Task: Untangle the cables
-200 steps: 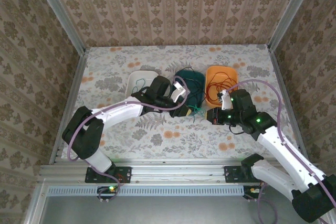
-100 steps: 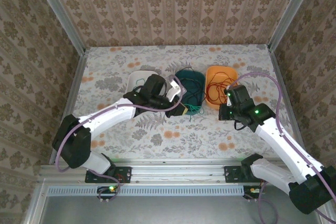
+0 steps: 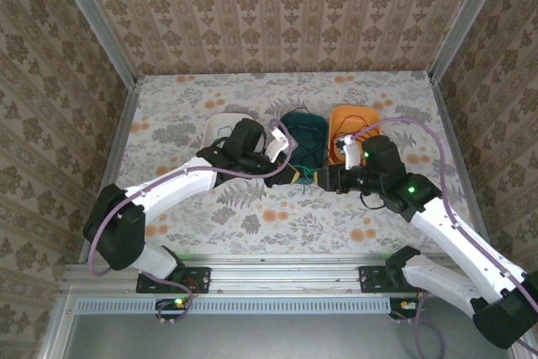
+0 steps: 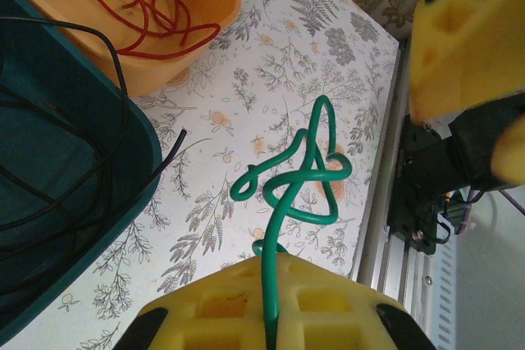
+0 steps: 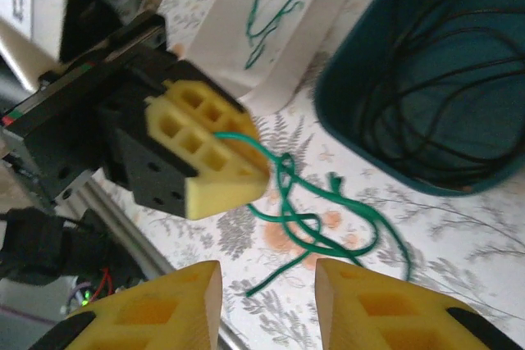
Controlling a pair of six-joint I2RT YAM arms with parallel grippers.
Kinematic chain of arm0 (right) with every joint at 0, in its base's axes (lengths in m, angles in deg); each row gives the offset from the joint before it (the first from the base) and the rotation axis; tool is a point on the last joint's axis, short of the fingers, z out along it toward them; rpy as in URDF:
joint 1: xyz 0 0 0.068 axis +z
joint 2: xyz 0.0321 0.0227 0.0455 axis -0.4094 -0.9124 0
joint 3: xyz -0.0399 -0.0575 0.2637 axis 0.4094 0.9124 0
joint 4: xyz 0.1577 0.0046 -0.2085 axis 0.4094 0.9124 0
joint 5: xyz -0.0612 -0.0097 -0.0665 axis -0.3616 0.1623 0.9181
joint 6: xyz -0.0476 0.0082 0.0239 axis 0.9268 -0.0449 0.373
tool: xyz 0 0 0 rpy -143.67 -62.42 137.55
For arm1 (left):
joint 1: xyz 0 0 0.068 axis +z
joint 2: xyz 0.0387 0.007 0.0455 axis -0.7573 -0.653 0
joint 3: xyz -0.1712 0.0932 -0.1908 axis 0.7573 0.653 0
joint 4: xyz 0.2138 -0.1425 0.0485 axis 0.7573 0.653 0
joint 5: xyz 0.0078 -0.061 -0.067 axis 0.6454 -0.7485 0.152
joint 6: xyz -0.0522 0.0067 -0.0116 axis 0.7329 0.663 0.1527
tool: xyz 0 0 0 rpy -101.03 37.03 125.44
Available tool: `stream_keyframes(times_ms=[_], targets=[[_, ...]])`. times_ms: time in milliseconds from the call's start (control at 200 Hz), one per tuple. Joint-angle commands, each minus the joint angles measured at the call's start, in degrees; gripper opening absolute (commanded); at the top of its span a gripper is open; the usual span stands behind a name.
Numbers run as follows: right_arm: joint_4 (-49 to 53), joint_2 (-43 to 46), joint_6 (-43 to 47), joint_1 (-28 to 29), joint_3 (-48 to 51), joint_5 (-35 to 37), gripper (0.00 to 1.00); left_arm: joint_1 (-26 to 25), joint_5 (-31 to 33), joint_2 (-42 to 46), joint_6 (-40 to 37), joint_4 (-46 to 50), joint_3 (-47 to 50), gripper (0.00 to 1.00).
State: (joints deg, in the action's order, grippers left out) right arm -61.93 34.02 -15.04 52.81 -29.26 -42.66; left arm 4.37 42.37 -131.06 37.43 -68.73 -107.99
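My left gripper is shut on the green cable, whose knotted loops hang just past its yellow fingers above the table. In the right wrist view the left gripper holds that green cable and my right gripper stands open close in front of the tangle, touching nothing. From above, the left gripper and right gripper face each other in front of the teal tray. The black cable lies coiled in the teal tray. The red cable lies in the orange tray.
A white tray at the left of the row holds a bit of green wire. One black cable end hangs over the teal tray's rim onto the table. The metal frame rail runs along the near edge.
My right gripper has opened and swung left from the orange tray toward the left gripper. The left arm shifted slightly, still holding the green cable.
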Motion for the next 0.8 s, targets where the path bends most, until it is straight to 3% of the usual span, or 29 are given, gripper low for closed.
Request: stream_keyframes(times_ms=[0,470,795], targets=[[-2.07,-3.48,1.24,0.71,-2.5,-2.61,0.37,0.35,-0.02,0.61,-0.12,-0.72,-1.09,0.0],[-3.36,-11.88,3.92,1.54,-4.57,-0.42,0.35,-0.47,-0.67,0.79,0.58,-1.06,-1.17,0.0],[-1.09,-11.51,6.7,2.12,-5.84,6.96,0.35,-1.06,-1.31,0.65,0.56,-0.18,-1.6,0.0]])
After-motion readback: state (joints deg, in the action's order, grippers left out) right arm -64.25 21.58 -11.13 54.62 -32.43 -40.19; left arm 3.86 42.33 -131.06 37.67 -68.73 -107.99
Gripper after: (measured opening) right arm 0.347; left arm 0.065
